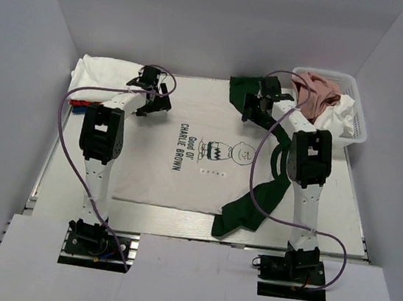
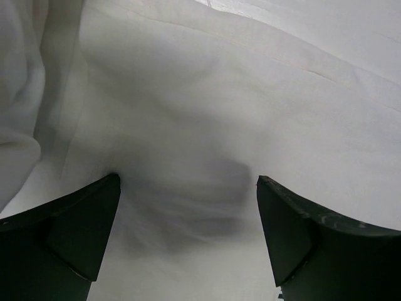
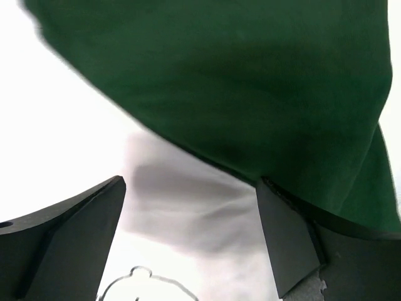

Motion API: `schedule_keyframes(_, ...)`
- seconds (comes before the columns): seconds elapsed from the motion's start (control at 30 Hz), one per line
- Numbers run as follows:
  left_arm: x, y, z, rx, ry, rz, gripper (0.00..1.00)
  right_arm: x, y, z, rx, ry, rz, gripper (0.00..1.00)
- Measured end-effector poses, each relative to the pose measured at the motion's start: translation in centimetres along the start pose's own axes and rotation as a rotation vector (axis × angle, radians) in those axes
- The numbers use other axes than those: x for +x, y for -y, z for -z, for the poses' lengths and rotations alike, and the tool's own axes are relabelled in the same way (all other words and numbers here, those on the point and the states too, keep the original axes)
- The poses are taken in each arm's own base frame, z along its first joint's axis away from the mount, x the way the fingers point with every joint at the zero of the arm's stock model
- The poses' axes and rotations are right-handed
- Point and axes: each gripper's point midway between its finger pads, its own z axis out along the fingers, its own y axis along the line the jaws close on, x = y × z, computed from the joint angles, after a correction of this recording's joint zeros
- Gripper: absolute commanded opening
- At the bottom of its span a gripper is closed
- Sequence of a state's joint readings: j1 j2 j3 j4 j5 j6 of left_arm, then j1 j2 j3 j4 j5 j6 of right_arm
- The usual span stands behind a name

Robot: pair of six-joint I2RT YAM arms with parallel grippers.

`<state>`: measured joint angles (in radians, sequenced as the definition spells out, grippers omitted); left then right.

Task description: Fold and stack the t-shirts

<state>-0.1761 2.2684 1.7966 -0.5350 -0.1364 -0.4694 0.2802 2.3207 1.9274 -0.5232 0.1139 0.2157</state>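
Cartoon tee is off-white; its sleeves and collar are dark green.

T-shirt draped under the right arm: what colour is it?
The soft cotton t-shirt is off-white with dark green sleeves and collar; top external view.

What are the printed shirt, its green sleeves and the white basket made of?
Printed shirt: looks like soft matte cotton-type knit; it lies flat with faint creases. Green sleeves: similar matte cloth, draping in limp folds. Basket: seemingly hard plastic, smooth, with a moulded lattice wall.

Found the printed t-shirt spread centrally on the table, its dark green sleeves and collar along its right edge, a basket behind-right with t-shirts heaped inside, a bundled t-shirt behind-left.
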Motion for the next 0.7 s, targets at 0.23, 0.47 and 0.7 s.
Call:
schedule_keyframes(0.23,1.1,0.7,1.7,0.048,-0.006,-0.053,1.0,-0.7,-2.8,6.9,-0.125,0.079,0.084,0.9)
schedule_keyframes(0.47,3.3,1.0,11.0,0.204,0.041,-0.051,1.0,4.1,-2.6,19.6,-0.198,0.246,-0.037,0.9)
schedule_keyframes(0.7,9.4,-1.4,15.2,0.27,0.022,0.035,1.0,16.9,3.8,19.1,0.02,0.096,-0.276,0.9)
